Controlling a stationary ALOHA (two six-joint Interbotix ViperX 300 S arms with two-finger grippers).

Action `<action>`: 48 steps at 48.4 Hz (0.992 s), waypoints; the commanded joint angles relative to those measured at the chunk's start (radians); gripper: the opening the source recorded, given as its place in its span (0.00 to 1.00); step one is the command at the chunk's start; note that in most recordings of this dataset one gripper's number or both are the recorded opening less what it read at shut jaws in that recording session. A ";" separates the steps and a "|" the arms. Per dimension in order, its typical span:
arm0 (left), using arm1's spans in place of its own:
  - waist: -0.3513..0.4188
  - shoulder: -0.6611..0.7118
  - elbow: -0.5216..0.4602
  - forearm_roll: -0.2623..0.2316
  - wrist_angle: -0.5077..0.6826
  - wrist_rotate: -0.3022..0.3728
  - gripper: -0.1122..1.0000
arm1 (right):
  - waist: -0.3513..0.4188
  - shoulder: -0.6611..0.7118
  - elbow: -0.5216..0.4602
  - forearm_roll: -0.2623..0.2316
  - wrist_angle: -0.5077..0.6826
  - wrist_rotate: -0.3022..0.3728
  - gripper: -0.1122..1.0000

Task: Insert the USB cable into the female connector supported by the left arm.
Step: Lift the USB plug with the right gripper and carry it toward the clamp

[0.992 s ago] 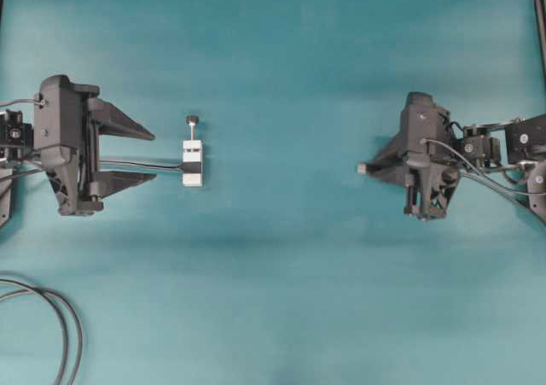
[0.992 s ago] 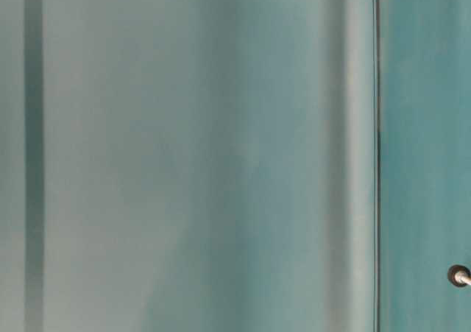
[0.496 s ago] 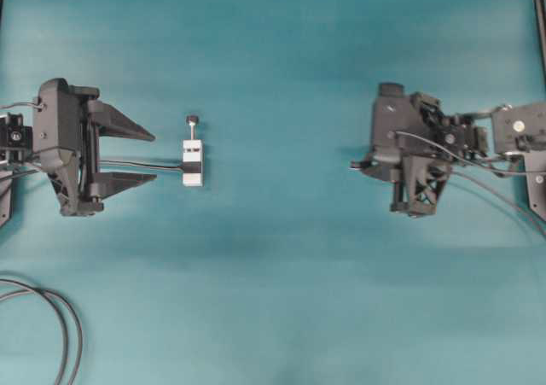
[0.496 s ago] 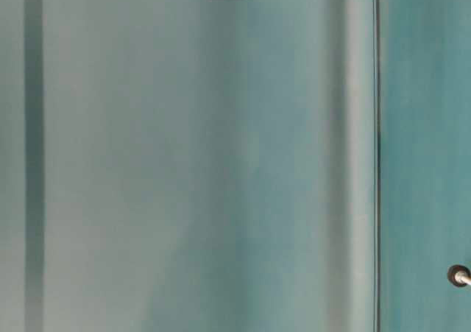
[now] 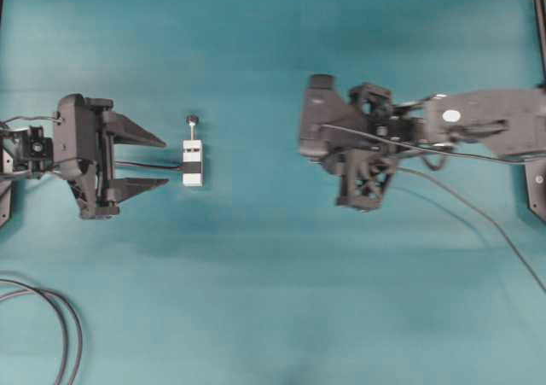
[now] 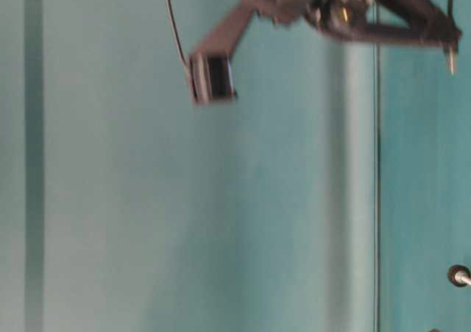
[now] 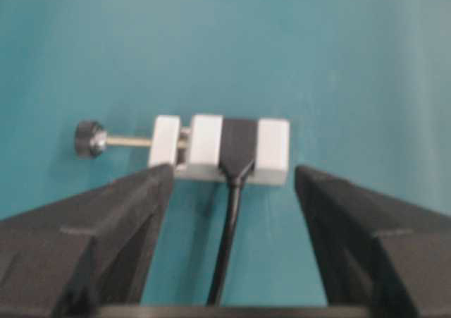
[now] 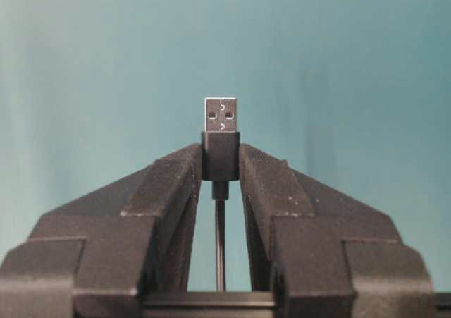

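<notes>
White female connector (image 7: 224,149), beyond left claw (image 7: 229,184) tips

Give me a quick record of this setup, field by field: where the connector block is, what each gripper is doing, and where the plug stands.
surface: teal table
female connector: white block lying on the table, knob rod to one side, dark cable running back between the left fingers
left gripper: open, fingertips just short of the block, not gripping it
right gripper: shut on the USB cable
USB cable: plug held upright between the fingers, silver tip clear of them
plug inserted: no, well apart from the block
other: looped cables at the table's corner
</notes>
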 commanded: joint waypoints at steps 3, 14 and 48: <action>0.020 0.083 -0.005 0.002 -0.112 0.006 0.81 | 0.003 0.058 -0.109 -0.005 0.034 -0.005 0.29; 0.026 0.187 -0.003 -0.003 -0.204 0.006 0.81 | 0.003 0.132 -0.209 -0.012 0.034 -0.015 0.29; 0.031 0.253 -0.011 -0.002 -0.268 0.014 0.79 | 0.028 0.275 -0.430 -0.100 0.092 -0.011 0.29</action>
